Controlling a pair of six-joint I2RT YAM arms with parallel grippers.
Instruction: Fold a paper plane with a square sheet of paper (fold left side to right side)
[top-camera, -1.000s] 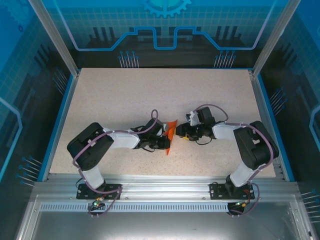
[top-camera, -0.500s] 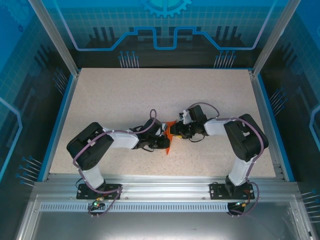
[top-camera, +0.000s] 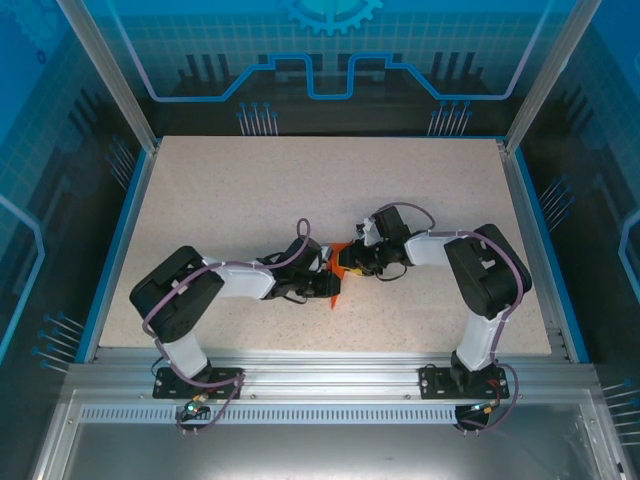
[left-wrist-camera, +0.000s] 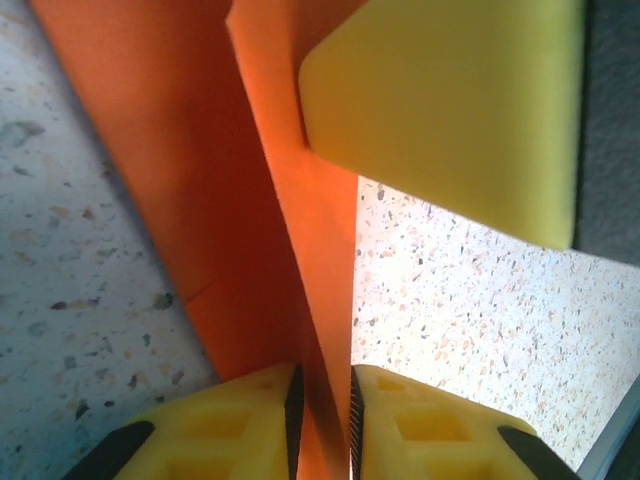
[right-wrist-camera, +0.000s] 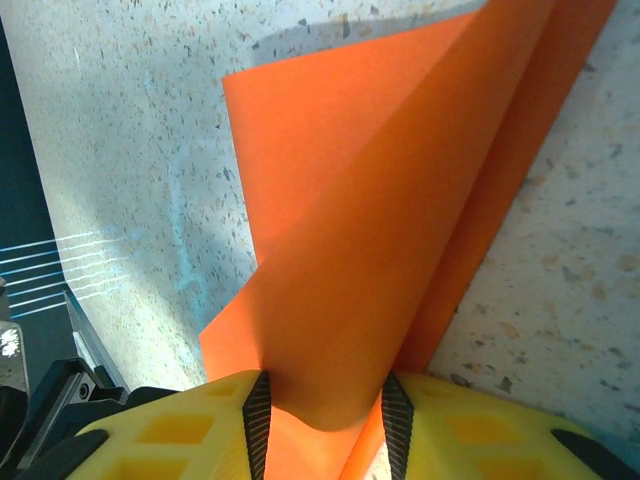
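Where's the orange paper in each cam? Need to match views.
Top external: orange paper, small, mid-table.
Left wrist: orange paper runs top left to bottom centre.
Right wrist: orange paper curls across the centre.
Shared landmark: speckled tabletop under it.

I see a speckled beige table (top-camera: 250, 190) with a blue rim on its left, far and right edges. The folded orange square sheet of paper (top-camera: 341, 258) meets the surface near its middle, slightly toward the near edge, partly raised.
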